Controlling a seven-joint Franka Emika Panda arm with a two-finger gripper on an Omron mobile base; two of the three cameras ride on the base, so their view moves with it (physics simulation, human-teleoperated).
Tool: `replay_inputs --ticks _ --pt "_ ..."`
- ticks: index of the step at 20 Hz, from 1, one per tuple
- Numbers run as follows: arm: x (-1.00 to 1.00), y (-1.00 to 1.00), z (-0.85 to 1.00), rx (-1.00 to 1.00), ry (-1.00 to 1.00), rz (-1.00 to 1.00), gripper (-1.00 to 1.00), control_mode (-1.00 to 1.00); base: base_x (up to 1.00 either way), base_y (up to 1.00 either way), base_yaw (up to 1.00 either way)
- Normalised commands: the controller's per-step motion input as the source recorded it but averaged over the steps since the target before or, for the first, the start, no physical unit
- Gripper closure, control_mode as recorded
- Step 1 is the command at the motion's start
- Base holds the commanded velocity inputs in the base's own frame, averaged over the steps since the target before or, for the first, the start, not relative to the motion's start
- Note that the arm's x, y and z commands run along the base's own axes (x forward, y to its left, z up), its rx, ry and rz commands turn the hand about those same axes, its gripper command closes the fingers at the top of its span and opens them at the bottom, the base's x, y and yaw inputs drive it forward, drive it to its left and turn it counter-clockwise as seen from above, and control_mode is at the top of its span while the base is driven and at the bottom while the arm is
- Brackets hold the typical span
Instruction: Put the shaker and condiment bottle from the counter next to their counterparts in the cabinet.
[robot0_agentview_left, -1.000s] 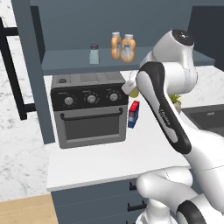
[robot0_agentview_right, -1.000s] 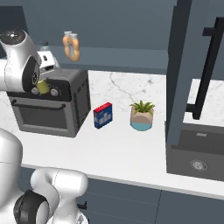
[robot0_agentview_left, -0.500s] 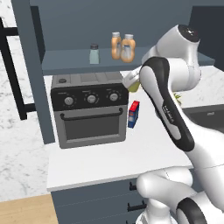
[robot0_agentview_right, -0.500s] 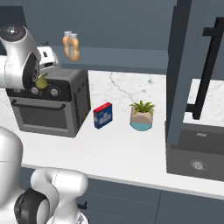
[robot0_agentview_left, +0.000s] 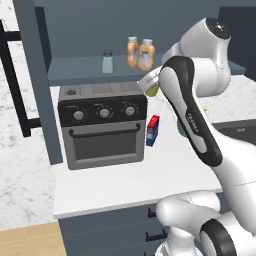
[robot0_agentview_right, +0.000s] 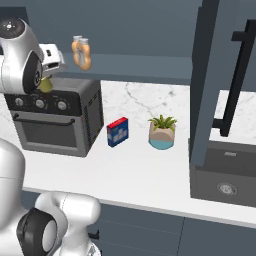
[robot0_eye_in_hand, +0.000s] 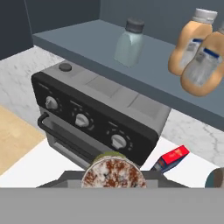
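Above the toaster oven (robot0_agentview_left: 102, 125) we've got the gripper (robot0_agentview_left: 150, 85) clenched on the shaker (robot0_eye_in_hand: 113, 171), near the cabinet (robot0_agentview_left: 75, 70) shelf. Hand cam shows its speckled cap at 6 o'clock; condiment bottle (robot0_eye_in_hand: 205, 65) at 2, next to the orange one (robot0_eye_in_hand: 190, 40); grey-blue shaker (robot0_eye_in_hand: 129, 43) at 12. Right cam adds a plant (robot0_agentview_right: 162, 132).

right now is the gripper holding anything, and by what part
The gripper is shut on the shaker, an olive-yellow one, lifted beside the toaster oven. It seems held by its sides, cap toward the hand camera.
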Motion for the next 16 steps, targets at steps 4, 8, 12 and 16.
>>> replay_inputs --ticks 4,8,12,16 --pt "0.12 0.07 0.23 0.06 -0.03 0.00 1.00 -1.00 0.00 0.00 0.00" --pt "0.26 0.02 0.11 0.01 0.00 0.00 1.00 -1.00 0.00 0.00 0.00" --pt "0.45 0.00 0.00 0.00 0.00 -0.02 1.00 -1.00 0.00 0.00 0.00" --pt "0.55 0.00 0.00 0.00 0.01 -0.04 1.00 -1.00 0.00 0.00 0.00"
